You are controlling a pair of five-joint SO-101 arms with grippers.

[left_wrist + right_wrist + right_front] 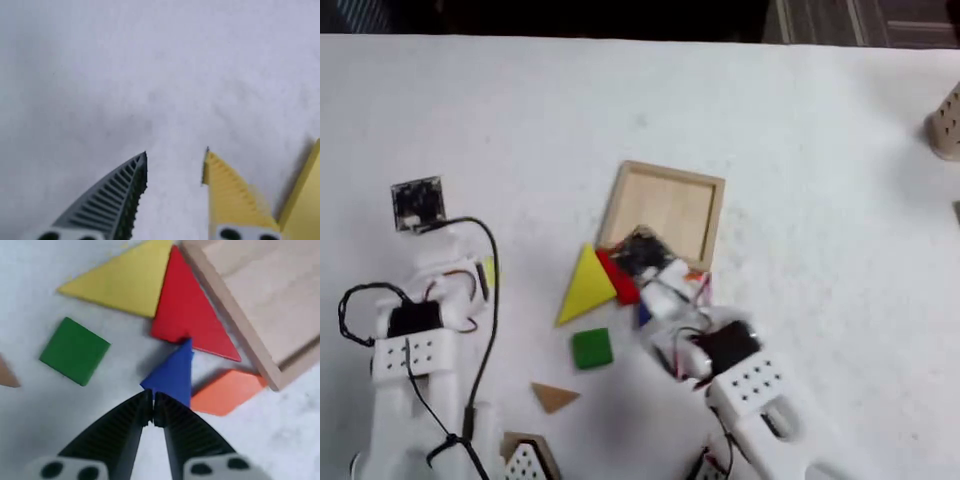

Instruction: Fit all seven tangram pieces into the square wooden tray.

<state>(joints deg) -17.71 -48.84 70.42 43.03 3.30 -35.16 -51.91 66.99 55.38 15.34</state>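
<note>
**Right gripper [153,402].** The jaws are almost closed, with only a thin slit between them, and nothing is seen clamped. The blue triangle [172,374] lies directly ahead of the tips, with its near edge at them. Whether they touch cannot be confirmed.

**Neighbours.** The red triangle [187,320] lies just beyond the blue triangle, apparently touching its far point. The orange piece [227,390] sits just beside the blue triangle, on the tray side. The tray [236,315] is farther ahead on that same side. The yellow triangle [127,277] and green square [75,350] lie on the other side of the gripper.

**Hazards.**
- At this narrow setting the jaws probably cannot straddle the blue triangle. Advancing would likely shove it into the red triangle or orange piece.
- The pieces are crowded. A finger that opens here may catch the orange piece and knock it against the tray rim.
- The blue triangle lies flat, so a pinch on its edges may slip.

**Left gripper [175,160].** The jaws stand moderately apart over bare table [150,60], holding nothing.
</note>
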